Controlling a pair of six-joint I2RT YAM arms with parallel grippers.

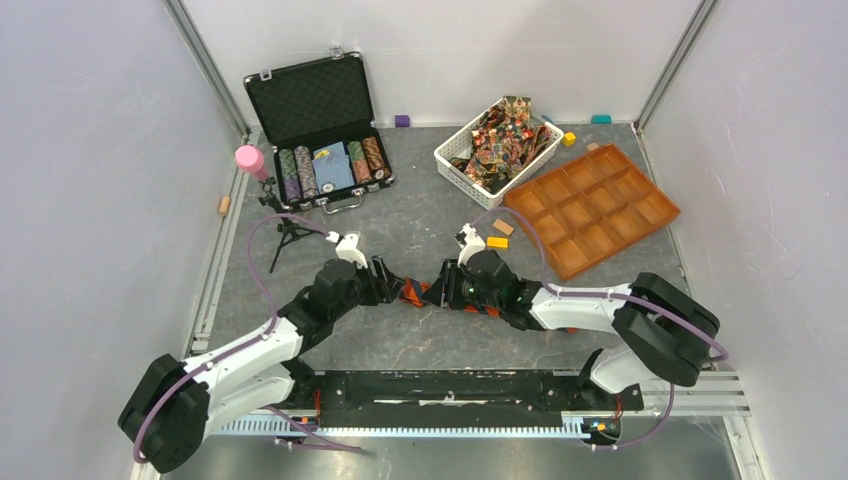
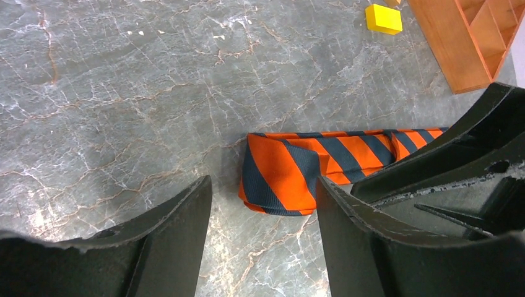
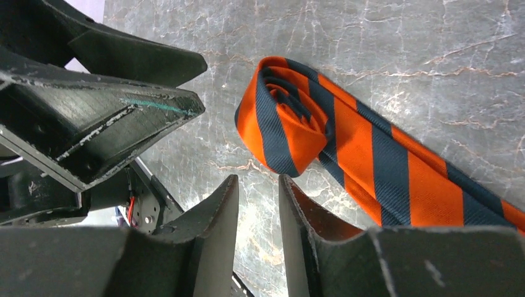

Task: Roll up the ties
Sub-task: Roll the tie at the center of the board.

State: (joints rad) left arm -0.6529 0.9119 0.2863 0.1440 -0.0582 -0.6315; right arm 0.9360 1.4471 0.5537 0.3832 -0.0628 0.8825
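Note:
An orange-and-dark striped tie [image 1: 414, 293] lies on the grey marble table between my two grippers. Its end is curled into a small loose roll [image 3: 288, 120], and the flat remainder [image 3: 396, 173] runs off toward the right arm. My left gripper [image 2: 263, 182] is open, with the rolled end [image 2: 291, 173] just beyond its fingertips and nothing between them. My right gripper [image 3: 258, 179] stands open by a narrow gap, just short of the roll, with only bare table between its fingers. Multicolour patterned items [image 1: 503, 130] fill a white basket [image 1: 450, 165].
An orange compartment tray [image 1: 592, 207] sits at the right back and shows in the left wrist view as the tray corner [image 2: 470, 43]. A yellow block [image 1: 497, 242] lies behind the grippers. An open poker chip case [image 1: 320, 130], a pink cylinder [image 1: 248, 158] and a small tripod [image 1: 285, 232] stand at the left back.

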